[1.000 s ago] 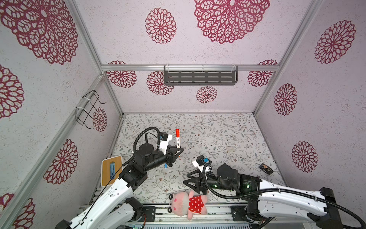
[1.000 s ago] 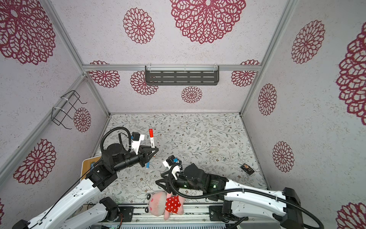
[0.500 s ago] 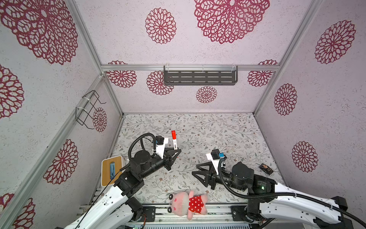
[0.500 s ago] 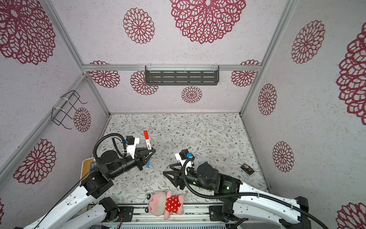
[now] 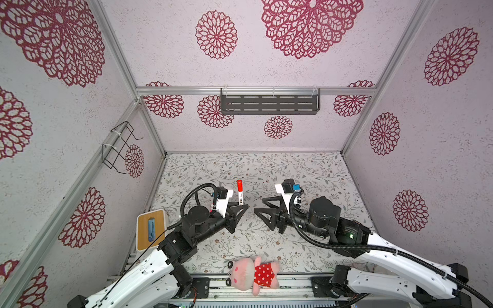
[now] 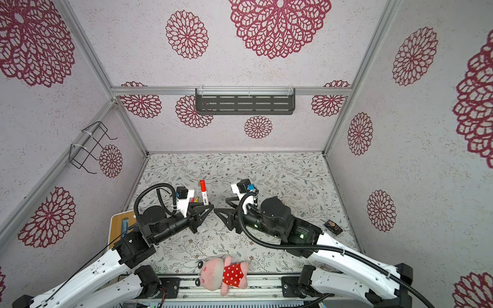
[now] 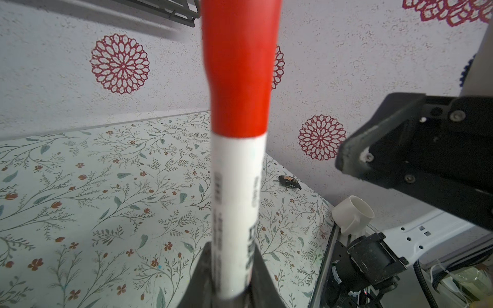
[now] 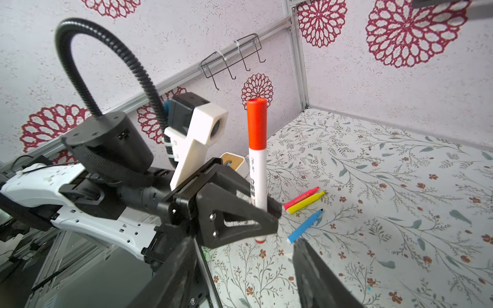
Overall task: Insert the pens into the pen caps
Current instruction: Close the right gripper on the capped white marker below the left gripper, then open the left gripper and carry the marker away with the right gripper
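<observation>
My left gripper [image 5: 244, 207] is shut on a white-barrelled pen [image 5: 240, 196] and holds it upright above the table's middle left. A red pen cap [image 5: 239, 184] sits on the pen's top end. The left wrist view shows the barrel [image 7: 237, 186] clamped low between the jaws. In the right wrist view the pen [image 8: 258, 173] stands in the left gripper [image 8: 266, 213]. My right gripper [image 5: 259, 205] faces it from the right, open and empty. Pink-red [image 8: 301, 198], yellow [image 8: 306, 202] and blue [image 8: 305, 226] pens lie uncapped on the table behind.
A plush pig [image 5: 253, 272] lies at the table's front edge. A wooden-topped box [image 5: 142, 240] with a blue item on it stands at the front left. A small dark object [image 6: 332, 226] lies at the right. A black shelf [image 5: 269, 104] hangs on the back wall.
The right gripper has swung from near the plush pig toward the table's middle, level with the left gripper, and its jaws have widened. The left gripper still holds the pen upright.
</observation>
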`<action>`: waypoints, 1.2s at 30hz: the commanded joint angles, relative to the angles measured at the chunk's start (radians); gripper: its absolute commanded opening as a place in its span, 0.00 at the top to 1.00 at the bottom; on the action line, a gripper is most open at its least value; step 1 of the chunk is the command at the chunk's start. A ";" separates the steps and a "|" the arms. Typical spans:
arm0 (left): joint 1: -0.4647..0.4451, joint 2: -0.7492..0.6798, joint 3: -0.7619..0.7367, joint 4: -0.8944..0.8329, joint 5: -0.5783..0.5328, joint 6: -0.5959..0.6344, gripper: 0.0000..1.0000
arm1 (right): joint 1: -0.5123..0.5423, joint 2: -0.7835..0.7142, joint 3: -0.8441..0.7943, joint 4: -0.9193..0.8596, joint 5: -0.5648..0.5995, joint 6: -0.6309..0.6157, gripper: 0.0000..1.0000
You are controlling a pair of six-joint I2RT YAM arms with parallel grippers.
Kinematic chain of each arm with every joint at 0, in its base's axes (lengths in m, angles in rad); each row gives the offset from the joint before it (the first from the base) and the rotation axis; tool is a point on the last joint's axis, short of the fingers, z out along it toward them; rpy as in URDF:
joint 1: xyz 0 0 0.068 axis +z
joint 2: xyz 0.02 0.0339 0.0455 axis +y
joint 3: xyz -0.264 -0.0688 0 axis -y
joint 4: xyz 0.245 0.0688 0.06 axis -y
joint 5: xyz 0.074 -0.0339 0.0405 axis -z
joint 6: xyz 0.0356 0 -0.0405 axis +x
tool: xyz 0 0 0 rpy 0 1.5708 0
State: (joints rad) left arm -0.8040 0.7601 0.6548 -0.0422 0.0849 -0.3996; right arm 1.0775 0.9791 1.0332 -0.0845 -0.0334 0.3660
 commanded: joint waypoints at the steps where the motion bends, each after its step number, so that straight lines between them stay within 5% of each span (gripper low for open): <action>1: -0.019 0.004 -0.001 0.024 -0.019 0.012 1.00 | -0.037 0.043 0.068 -0.015 -0.051 -0.039 0.38; 14: -0.040 0.014 0.003 0.028 -0.014 0.014 1.00 | -0.083 0.219 0.166 0.025 -0.195 -0.023 0.45; 24: -0.039 0.027 0.009 0.019 -0.003 0.015 1.00 | -0.098 0.276 0.171 0.064 -0.267 0.007 0.74; 27: -0.039 0.029 0.014 0.016 0.002 0.019 1.00 | -0.098 0.275 0.155 0.072 -0.260 0.014 0.92; 30: -0.039 0.037 0.022 0.003 -0.015 0.010 1.00 | -0.102 0.266 0.142 0.074 -0.235 0.023 1.00; 36: -0.039 0.046 0.021 -0.029 -0.066 -0.013 0.45 | -0.142 0.259 0.159 -0.020 -0.105 0.065 1.00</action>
State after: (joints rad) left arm -0.8345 0.8017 0.6575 -0.0555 0.0551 -0.4095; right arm 0.9653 1.2629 1.1675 -0.0822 -0.2173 0.3794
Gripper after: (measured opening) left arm 0.506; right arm 0.141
